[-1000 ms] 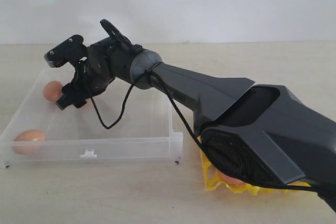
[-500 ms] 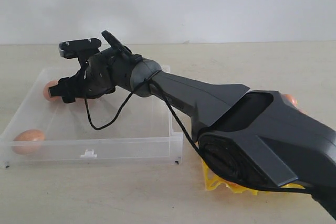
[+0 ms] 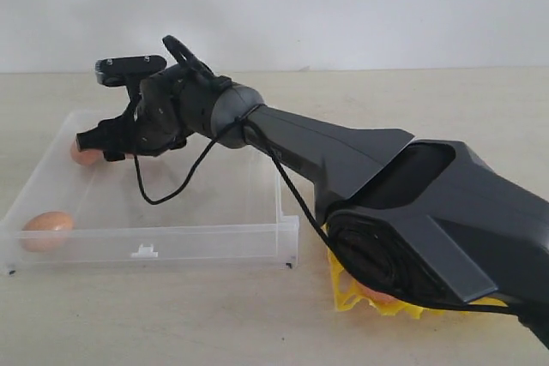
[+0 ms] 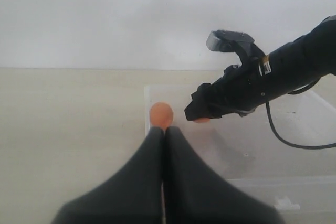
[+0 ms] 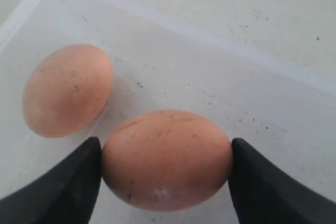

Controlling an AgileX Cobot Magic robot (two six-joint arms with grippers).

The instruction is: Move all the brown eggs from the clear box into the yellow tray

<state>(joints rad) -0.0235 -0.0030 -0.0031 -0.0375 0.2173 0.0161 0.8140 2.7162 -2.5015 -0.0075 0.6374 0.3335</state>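
At the front, the yellow tray [image 3: 345,300] sits on the bench [image 3: 171,323] under the right arm [image 3: 412,203], and the clear box [image 3: 206,242] lies to its left. In the far corner of the box, the right hand [image 3: 88,140] grips one brown egg [image 5: 167,158] between its fingers [image 5: 63,187], a second egg [image 5: 67,90] just beside. I think the lift should be straight up and gentle, so the neighbour is not pushed and the shell not cracked

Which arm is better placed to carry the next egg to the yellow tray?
Right. The right end effector touches both sides of an egg in the box; the left end effector is shut and empty.
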